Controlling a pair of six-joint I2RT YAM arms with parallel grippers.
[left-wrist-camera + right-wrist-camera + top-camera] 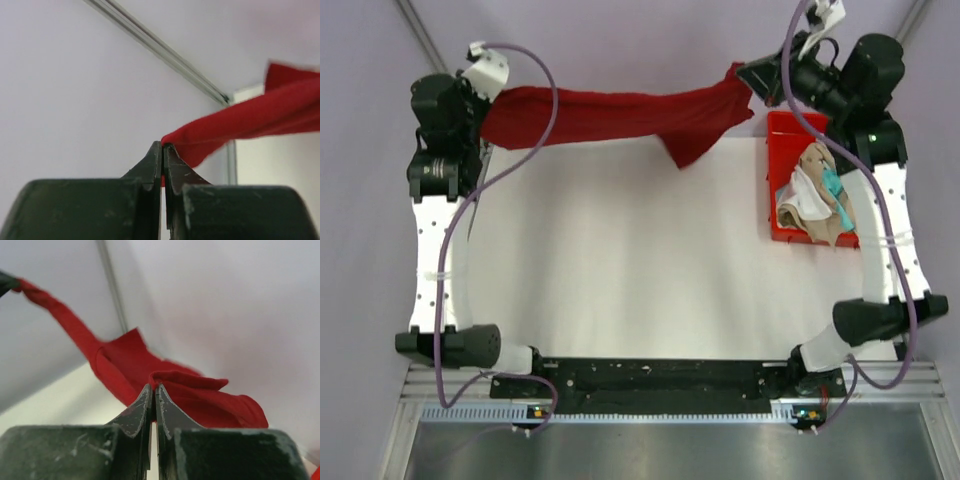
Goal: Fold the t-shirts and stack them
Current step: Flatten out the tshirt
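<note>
The white bench (620, 270) fills most of the top view, and its middle carries nothing but the shadow of the arms. Next in size is the dark red t-shirt (610, 112), which is stretched in a long, bunched band along the far edge of the bench, from the left arm's wrist across to the right arm's wrist. It sags slightly in the middle, and one pointed flap hangs down right of centre over the far part of the bench; whether that flap touches the surface cannot be told. The red bin (780, 130) sits at the far right of the bench, just beside the right arm. It holds a loose heap: a white t-shirt (800, 205) at the near side, a beige t-shirt (815, 160) draped over it and spilling past the bin's near corner, and a teal t-shirt (833, 186) showing as a small strip between them. The left tool (163, 146) is pinched tight on one end of the dark red t-shirt, with the cloth running away from its tips to the right. The right tool (153, 388) is likewise clamped narrow on a fold of the same shirt at the other end.
</note>
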